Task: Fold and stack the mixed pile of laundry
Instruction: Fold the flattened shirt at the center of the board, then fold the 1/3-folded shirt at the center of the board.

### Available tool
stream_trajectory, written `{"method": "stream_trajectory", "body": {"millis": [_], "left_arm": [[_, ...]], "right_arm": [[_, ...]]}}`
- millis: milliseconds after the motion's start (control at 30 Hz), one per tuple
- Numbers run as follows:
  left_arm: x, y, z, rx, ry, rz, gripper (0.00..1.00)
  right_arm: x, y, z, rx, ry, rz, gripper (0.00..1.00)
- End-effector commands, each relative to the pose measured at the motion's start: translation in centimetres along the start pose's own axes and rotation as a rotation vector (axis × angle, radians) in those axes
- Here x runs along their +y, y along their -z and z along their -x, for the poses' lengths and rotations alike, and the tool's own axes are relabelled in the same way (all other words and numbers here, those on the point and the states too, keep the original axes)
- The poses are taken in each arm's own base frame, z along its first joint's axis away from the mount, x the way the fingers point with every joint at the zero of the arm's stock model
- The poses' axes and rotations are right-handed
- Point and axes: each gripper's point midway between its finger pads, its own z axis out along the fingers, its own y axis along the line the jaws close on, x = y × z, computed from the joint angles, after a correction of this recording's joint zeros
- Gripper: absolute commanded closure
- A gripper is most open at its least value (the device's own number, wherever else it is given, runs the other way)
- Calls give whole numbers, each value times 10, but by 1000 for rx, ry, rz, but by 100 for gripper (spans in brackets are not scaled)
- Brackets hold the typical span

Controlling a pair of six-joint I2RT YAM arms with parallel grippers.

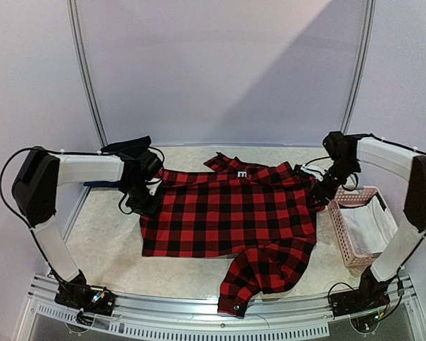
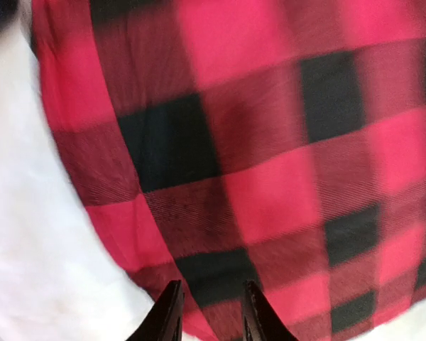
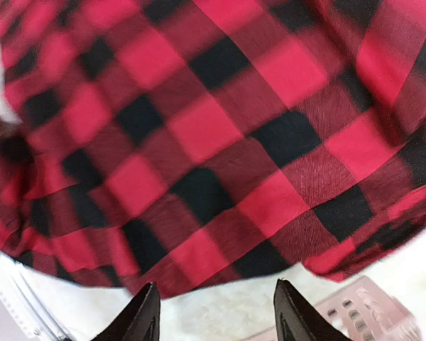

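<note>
Reaching inward, arms seemingly touching shirt

No words, brands, numbers or signs can be read in any of the three views. The nearest thing to a label is a small white tag at the collar of the plaid flannel shirt, seen from the top camera. It carries a dark mark, but it is too small to tell whether that is lettering.
</note>
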Motion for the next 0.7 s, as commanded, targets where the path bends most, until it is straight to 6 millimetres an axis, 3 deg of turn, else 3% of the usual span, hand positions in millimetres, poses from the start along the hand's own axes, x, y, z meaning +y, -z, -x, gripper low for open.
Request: {"method": "stream_trajectory", "body": {"millis": [0,133,200,300,400,500,667], "left_arm": [[-39,78,32,-251,-289,10,71],[-80,103,4,-332,-612,24,70],[-87,103,-14,-328,-732,64,71],[-86,93,-44,-257,-844,96,71],[-77,78,-75,-151,-939,129,72],[-74,66,-101,-91,-1035,130,72],[-68,54,-112,-48,-1104,146,68]], "right_arm": [[56,42,-11,-134,204,68,44],[105,38,-58,-114,430,137,42],[116,23,-80,-59,547,128,43],[117,-1,-105,11,669,83,45],[121,-10,-109,26,746,61,45],[136,-10,-100,-12,801,85,45],[144,-26,-97,22,850,82,44]]}}
